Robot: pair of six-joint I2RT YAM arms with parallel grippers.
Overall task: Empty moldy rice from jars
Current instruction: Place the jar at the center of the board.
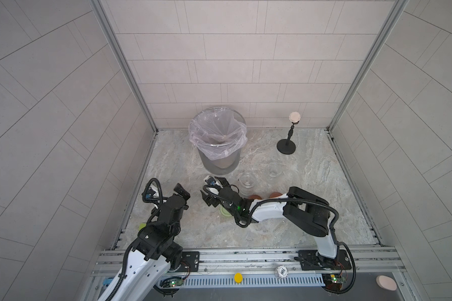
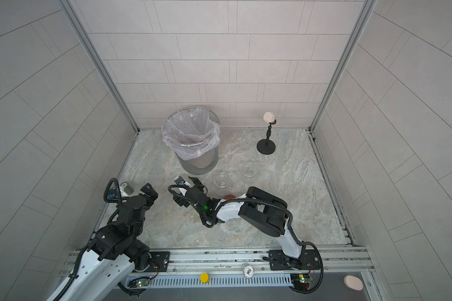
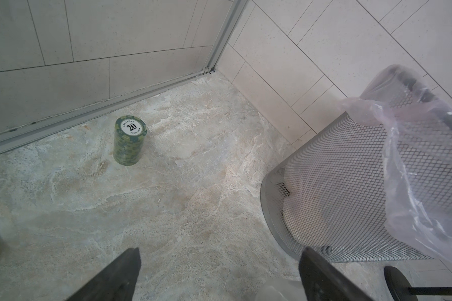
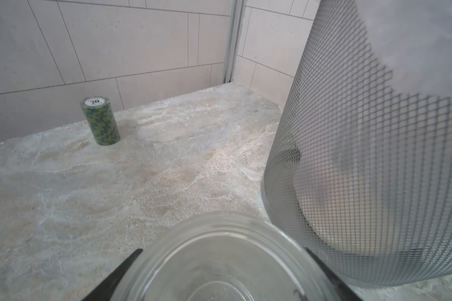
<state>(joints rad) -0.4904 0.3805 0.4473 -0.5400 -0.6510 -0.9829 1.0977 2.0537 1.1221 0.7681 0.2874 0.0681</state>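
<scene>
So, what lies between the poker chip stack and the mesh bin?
Nothing; the tabletop from poker chip stack to mesh bin is bare in both wrist views.

The left arm (image 1: 144, 265) and right arm (image 1: 269, 208) have white shells, black joints, ribbed black cables (image 1: 353, 268) looped alongside; a green light (image 1: 239, 208) glows by the right wrist; fingers (image 3: 115, 278) are black wedges

Top views look down; both close wrist views share the bin (image 3: 337, 182)

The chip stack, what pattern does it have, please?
The chip stack is blocky two-tone green; right wrist view.
</scene>
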